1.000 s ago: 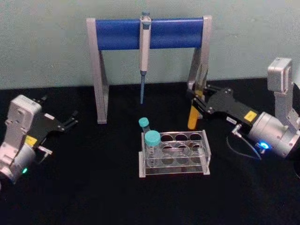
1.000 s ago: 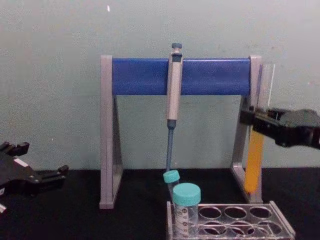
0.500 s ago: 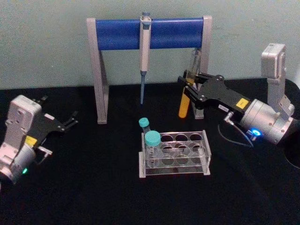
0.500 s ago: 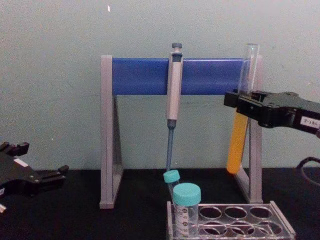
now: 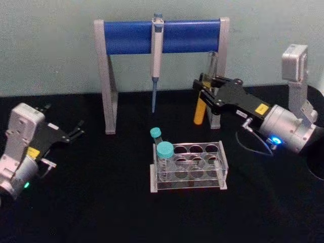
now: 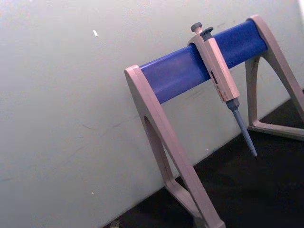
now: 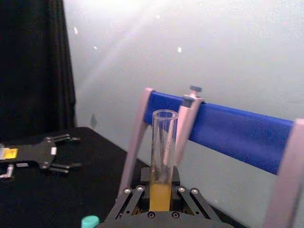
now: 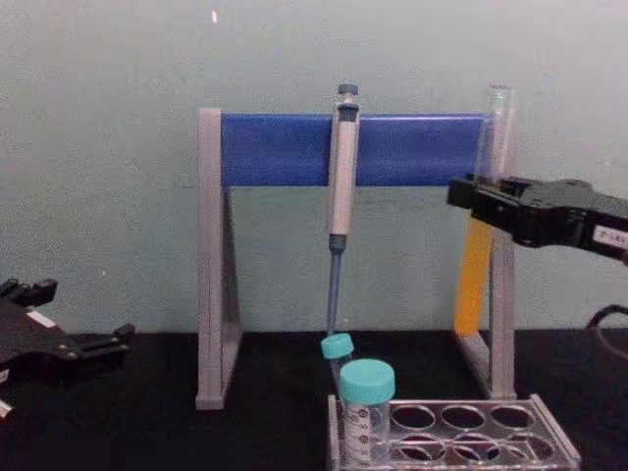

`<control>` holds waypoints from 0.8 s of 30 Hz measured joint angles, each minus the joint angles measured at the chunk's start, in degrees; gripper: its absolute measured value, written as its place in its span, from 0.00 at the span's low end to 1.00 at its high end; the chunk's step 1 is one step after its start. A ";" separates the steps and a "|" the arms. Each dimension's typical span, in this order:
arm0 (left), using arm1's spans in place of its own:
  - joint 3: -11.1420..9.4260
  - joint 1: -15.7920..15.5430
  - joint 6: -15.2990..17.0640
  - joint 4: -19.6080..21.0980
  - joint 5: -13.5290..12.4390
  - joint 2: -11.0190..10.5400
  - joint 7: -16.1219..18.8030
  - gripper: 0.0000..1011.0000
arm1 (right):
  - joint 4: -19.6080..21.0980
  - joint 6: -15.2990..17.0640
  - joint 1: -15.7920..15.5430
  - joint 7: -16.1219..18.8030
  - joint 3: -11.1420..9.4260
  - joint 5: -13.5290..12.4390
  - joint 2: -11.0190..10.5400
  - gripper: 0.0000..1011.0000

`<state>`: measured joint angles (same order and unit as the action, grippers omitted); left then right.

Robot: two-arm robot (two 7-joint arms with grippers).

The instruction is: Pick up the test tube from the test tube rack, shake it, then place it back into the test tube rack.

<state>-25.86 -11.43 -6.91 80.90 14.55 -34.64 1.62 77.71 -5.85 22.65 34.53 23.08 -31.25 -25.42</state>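
The test tube [image 5: 200,109], a slim clear glass tube with orange-yellow liquid in its lower part, hangs nearly upright in the air behind the test tube rack [image 5: 202,180]. My right gripper [image 5: 204,95] is shut on its middle. In the chest view the test tube [image 8: 474,285] stands in front of the stand's right leg, well above the test tube rack [image 8: 491,449], with the right gripper [image 8: 469,197] reaching in from the right edge. The right wrist view shows the test tube [image 7: 162,159] rising from between the jaws. My left gripper [image 5: 76,131] rests open at the far left of the table.
A grey-and-blue pipette stand [image 5: 131,36] stands at the back with a pipette [image 5: 156,55] hanging from it. Two teal-capped tubes [image 5: 163,150] stand in the rack's left end. The tube hangs close to the stand's right leg [image 5: 220,66].
The right gripper has lifted the test tube higher and swung it left, then a little back right. The tube has stayed nearly upright. The left arm has not moved.
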 joint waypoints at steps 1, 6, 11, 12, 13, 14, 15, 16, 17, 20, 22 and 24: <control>0.00 0.00 0.00 0.00 0.00 0.00 0.00 0.99 | 0.24 0.13 -0.22 -0.34 -0.17 0.04 -0.20 0.24; 0.00 0.00 0.00 0.00 0.00 0.00 0.00 0.99 | 3.66 1.46 -2.97 -2.30 -1.50 0.25 -2.16 0.24; 0.00 0.00 0.00 0.00 0.00 0.00 0.00 0.99 | 7.56 3.67 -6.14 -3.11 -2.10 0.00 -4.03 0.24; 0.00 0.00 0.00 0.00 0.00 0.00 0.00 0.99 | 8.03 3.94 -6.48 -3.06 -2.07 -0.10 -4.18 0.24; 0.00 0.00 0.00 0.00 0.00 0.00 0.00 0.99 | 8.44 4.19 -6.78 -2.98 -1.98 -0.21 -4.35 0.23; 0.00 0.00 0.00 0.00 0.00 0.00 0.00 0.99 | 9.00 4.66 -7.15 -2.66 -1.70 -0.47 -4.52 0.24; 0.00 0.00 0.00 0.00 0.00 0.00 0.00 0.99 | 9.21 4.81 -7.25 -2.42 -1.52 -0.60 -4.58 0.24; 0.00 0.00 0.00 0.00 0.00 0.00 0.00 0.99 | 9.32 4.93 -7.28 -2.16 -1.32 -0.74 -4.58 0.24; 0.00 0.00 0.00 0.00 0.00 0.00 0.00 0.99 | 9.37 5.08 -7.20 -1.55 -0.88 -1.01 -4.48 0.24; 0.00 0.00 0.00 0.00 0.00 0.00 0.00 0.99 | 8.94 5.04 -6.66 -0.62 -0.11 -1.40 -4.05 0.24; 0.00 0.00 0.00 0.00 0.00 0.00 0.00 0.99 | 7.97 4.71 -5.75 0.21 0.70 -1.64 -3.39 0.24; 0.00 0.00 0.00 0.00 0.00 0.00 0.00 0.99 | 6.53 4.13 -4.60 0.83 1.41 -1.68 -2.53 0.24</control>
<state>-25.86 -11.43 -6.91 80.90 14.55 -34.64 1.62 84.24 -1.72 18.05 35.36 24.49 -32.93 -27.95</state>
